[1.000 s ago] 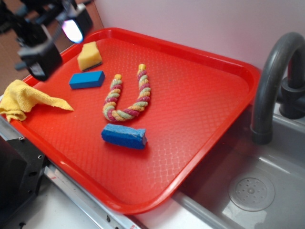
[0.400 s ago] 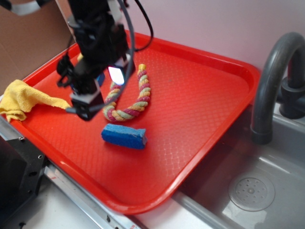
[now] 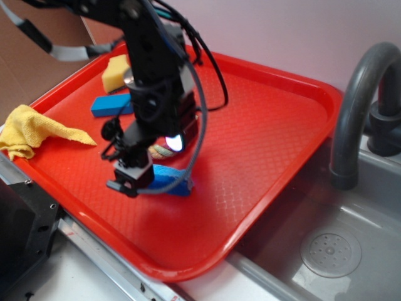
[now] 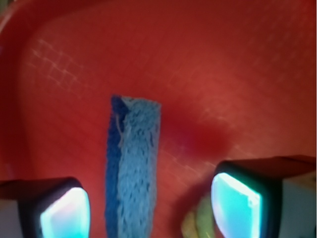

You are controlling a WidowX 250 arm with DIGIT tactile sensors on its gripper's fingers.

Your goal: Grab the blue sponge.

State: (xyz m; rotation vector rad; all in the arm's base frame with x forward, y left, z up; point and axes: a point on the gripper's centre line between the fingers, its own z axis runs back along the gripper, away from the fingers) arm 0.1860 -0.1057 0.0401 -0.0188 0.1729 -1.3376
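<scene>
The blue sponge (image 4: 132,168), long, porous, with a lighter top and darker side, lies on the red tray (image 3: 269,125). In the exterior view only its right end (image 3: 175,182) shows under the arm. My gripper (image 4: 151,210) is open above it. The sponge lies between my two fingers, nearer the left finger (image 4: 64,213) than the right one (image 4: 237,203), touching neither. In the exterior view the gripper (image 3: 135,179) hangs low over the sponge's left part.
A smooth blue block (image 3: 111,105) and a yellow sponge (image 3: 116,72) lie at the tray's far left. A coloured rope (image 3: 164,150) is mostly hidden behind the arm; its bend shows by the right finger (image 4: 195,223). A yellow cloth (image 3: 31,135) drapes over the left rim. A sink and grey faucet (image 3: 357,106) stand at right.
The arm has lowered over the blue sponge. The objects on the tray have not moved.
</scene>
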